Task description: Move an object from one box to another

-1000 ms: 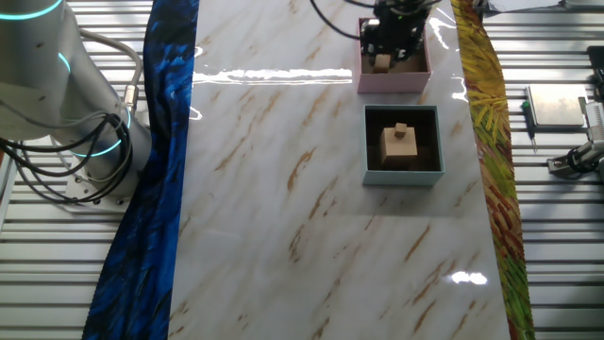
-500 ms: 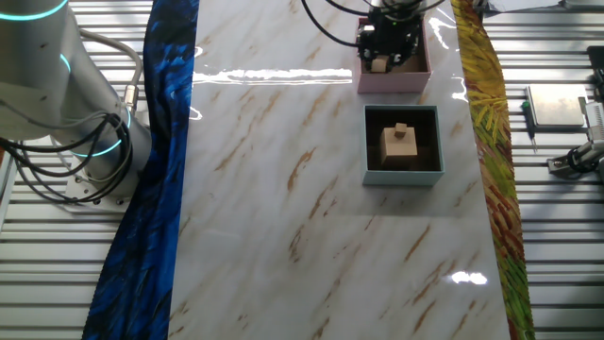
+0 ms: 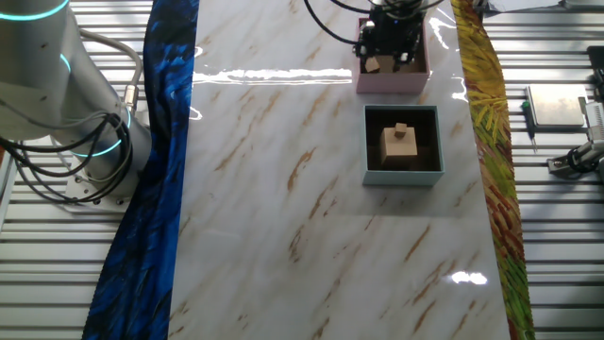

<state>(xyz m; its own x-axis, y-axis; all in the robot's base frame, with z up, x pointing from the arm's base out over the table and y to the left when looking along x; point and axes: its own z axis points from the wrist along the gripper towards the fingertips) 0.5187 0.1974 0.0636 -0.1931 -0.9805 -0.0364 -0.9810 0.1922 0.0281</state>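
The arm's pale, rounded base (image 3: 57, 85) is sitting off the left edge of the table, ringed with thin bands of cyan light and trailing black cables over the ribbed metal slats (image 3: 66, 255). From up here its wrist is reaching across to the far end, and the black gripper (image 3: 389, 38) is hanging low over the pink-walled box (image 3: 392, 79), its dark body covering most of the maroon lining. A small tan wooden block (image 3: 374, 64) is showing just under the gripper's left side, inside that box. Whether the fingers are pinched on it or standing apart from it I cannot tell; the black housing and the dark lining are running together at this angle.

Just nearer to me, a little apart from the pink one, the grey-blue box (image 3: 404, 174) is sitting square on the table, its walls thin and matte, its lining dark brown. Inside it a pale wooden cube (image 3: 399, 148) is resting with a much smaller cube (image 3: 401, 130) perched on top.

The table top (image 3: 311, 208) is looking like glossy white marble streaked with brown veins, catching bright glare in a band near the far end and in a spot near the front right. A shiny blue patterned strip (image 3: 151, 189) is running down its left edge and a yellow-green leafy strip (image 3: 491, 161) down its right. Beyond that, on the slats, a flat grey square device (image 3: 557, 106) is lying.
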